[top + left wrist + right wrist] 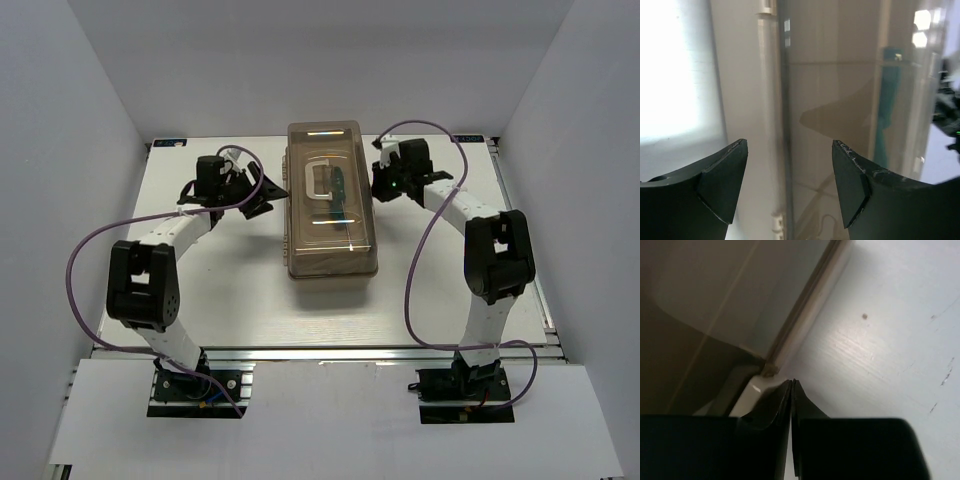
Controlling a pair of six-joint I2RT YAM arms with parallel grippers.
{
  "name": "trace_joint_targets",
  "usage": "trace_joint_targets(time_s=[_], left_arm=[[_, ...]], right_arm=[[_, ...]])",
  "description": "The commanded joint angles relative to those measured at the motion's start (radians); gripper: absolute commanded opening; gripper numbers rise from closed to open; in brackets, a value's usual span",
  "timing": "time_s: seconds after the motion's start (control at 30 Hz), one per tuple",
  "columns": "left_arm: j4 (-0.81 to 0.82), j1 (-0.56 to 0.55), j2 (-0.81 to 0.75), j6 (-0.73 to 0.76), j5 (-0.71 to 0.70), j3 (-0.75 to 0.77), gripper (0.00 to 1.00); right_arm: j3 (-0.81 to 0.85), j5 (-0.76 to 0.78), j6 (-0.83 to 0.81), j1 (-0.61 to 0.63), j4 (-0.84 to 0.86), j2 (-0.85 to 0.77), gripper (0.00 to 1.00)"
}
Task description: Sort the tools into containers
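The toolbox (331, 200) stands in the middle of the table with its smoky brown lid closed and its handle on top. A green-handled tool (341, 190) shows dimly through the lid, and through the lid in the left wrist view (888, 110). My left gripper (268, 190) is open and empty, just left of the box (840, 100), its jaws facing the box's left side. My right gripper (379, 186) is shut and empty, its tips (792, 382) low by the box's right latch (752, 392). No loose tools or trays show.
White walls enclose the table (230, 290) on three sides. Purple cables (85, 250) loop off both arms. The aluminium rail (330, 352) runs along the near edge.
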Motion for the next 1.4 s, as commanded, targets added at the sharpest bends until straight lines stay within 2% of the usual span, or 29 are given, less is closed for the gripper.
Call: trace_joint_targets(time_s=[0.0,0.13,0.23,0.33,0.4,0.47,0.53,0.57,0.6,0.67,0.77,0.87,1.03,1.17,1.37], left_arm=[[0.038,-0.048,0.045,-0.014,0.113,0.032,0.78],[0.046,-0.089,0.074,-0.014,0.125,0.045,0.78],[0.038,-0.094,0.074,-0.016,0.105,0.045,0.78],[-0.054,-0.084,0.051,0.009,0.001,0.066,0.78],[-0.135,-0.073,0.01,0.02,-0.067,0.074,0.78],[-0.202,-0.056,-0.064,0.023,-0.233,0.09,0.78],[-0.339,-0.047,-0.122,0.023,-0.396,0.115,0.78],[-0.401,-0.047,-0.176,0.021,-0.585,0.159,0.78],[-0.487,-0.047,-0.207,0.02,-0.673,0.176,0.78],[-0.519,-0.048,-0.279,0.021,-0.81,0.178,0.79],[-0.499,-0.047,-0.453,0.043,-0.858,0.149,0.79],[-0.496,-0.048,-0.613,0.064,-0.858,0.109,0.79],[-0.584,-0.048,-0.847,0.043,-0.846,0.026,0.79],[-0.664,-0.048,-0.995,0.021,-0.843,-0.023,0.79],[-0.747,-0.048,-1.132,-0.009,-0.838,-0.049,0.79]], right_arm=[[0.082,-0.226,0.134,0.029,0.027,0.006,0.08],[0.08,-0.243,0.166,0.035,0.03,0.009,0.08],[0.089,-0.178,0.146,0.034,-0.01,0.01,0.08],[0.073,-0.04,0.108,0.031,-0.027,-0.017,0.17],[0.059,0.042,0.056,0.015,-0.012,-0.054,0.28],[0.057,0.074,-0.004,0.003,-0.007,-0.08,0.42],[0.071,0.086,-0.079,-0.002,-0.03,-0.088,0.5],[0.085,0.073,-0.102,-0.002,-0.041,-0.092,0.54],[0.088,0.061,-0.118,-0.002,-0.059,-0.095,0.56],[0.1,-0.002,-0.159,0.012,-0.087,-0.105,0.58],[0.105,-0.073,-0.217,0.073,-0.139,-0.117,0.58],[0.111,-0.059,-0.254,0.165,-0.153,-0.114,0.6],[0.269,-0.056,-0.26,0.281,-0.186,-0.017,0.62],[0.338,-0.019,-0.28,0.388,-0.171,0.062,0.65],[0.362,0.103,-0.21,0.431,-0.111,0.092,0.68]])
